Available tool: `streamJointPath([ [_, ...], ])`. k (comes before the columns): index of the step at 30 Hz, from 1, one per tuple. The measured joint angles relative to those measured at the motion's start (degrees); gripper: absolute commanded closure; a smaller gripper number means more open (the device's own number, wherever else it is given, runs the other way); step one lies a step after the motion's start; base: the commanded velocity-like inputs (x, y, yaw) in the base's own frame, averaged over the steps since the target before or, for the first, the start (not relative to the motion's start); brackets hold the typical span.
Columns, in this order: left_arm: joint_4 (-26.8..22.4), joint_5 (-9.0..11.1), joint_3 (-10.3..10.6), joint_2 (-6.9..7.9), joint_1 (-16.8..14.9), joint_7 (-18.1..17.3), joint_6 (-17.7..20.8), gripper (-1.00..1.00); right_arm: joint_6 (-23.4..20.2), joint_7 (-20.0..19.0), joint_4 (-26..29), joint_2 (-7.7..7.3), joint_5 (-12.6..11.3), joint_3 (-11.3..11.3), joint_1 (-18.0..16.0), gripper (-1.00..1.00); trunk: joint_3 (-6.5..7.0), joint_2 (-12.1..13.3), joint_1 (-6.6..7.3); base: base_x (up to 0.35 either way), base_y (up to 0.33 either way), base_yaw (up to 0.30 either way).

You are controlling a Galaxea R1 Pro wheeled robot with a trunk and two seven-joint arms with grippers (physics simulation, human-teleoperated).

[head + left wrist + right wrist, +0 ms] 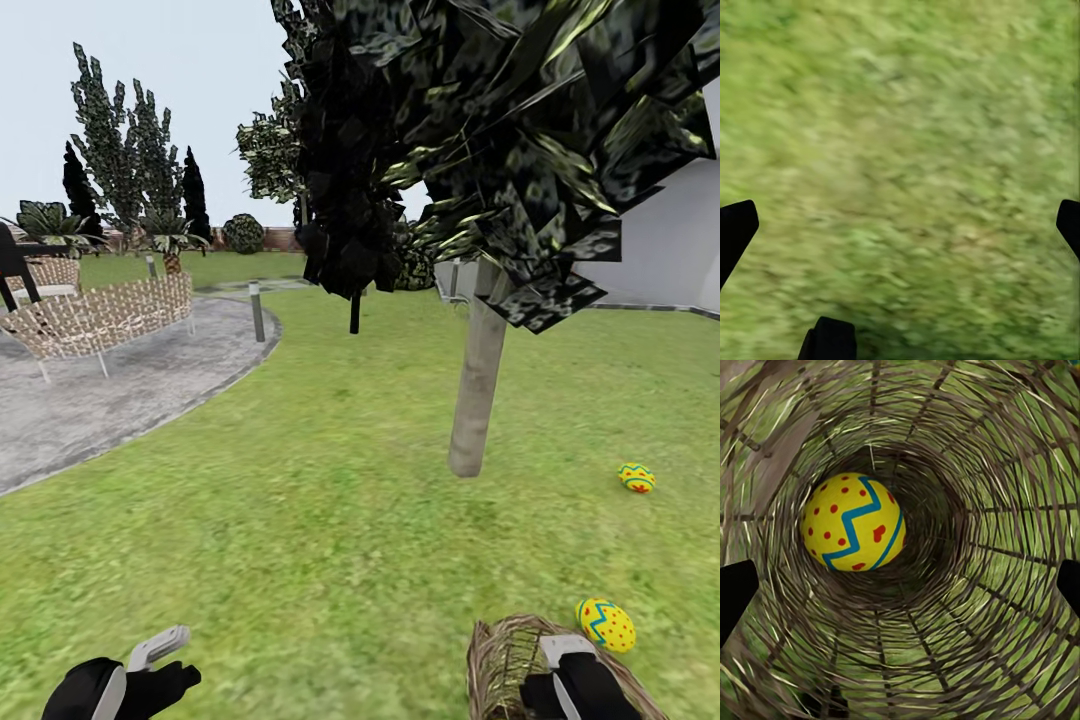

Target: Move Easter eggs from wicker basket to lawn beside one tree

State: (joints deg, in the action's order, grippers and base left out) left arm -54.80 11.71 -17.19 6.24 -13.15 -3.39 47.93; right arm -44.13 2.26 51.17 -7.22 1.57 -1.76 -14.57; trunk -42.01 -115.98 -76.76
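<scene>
Resting egg: smooth, oval | wicker basket: round, woven | lawn: mottled

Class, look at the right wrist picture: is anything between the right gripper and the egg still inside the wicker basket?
Nothing visible blocks it. The right gripper, open, looks straight down the wicker basket at the Easter egg lying on its bottom, with only the woven walls around the path.
</scene>
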Motion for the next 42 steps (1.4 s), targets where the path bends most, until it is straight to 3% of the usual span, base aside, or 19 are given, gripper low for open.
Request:
streamJointPath([
  [18,0.0,-0.1,0.0,-0.07,0.0,0.0,0.0,-1.00,0.0,0.0,0.0,0.18,-0.2,0.0,0.0,-1.00,0.66,0.0,-0.01,0.015,0.041,-0.159],
  [27,0.0,0.0,0.0,-0.08,0.0,0.0,0.1,-1.00,0.1,0.0,0.2,0.11,-0.2,0.0,0.0,-1.00,0.77,0.0,0.01,0.201,0.247,-0.074],
  [42,0.1,0.0,0.0,-0.07,0.0,0.0,0.0,-1.00,0.0,0.0,0.5,-0.25,-0.3,-0.3,0.0,-1.00,1.35,0.0,0.00,0.121,-0.019,-0.183],
])
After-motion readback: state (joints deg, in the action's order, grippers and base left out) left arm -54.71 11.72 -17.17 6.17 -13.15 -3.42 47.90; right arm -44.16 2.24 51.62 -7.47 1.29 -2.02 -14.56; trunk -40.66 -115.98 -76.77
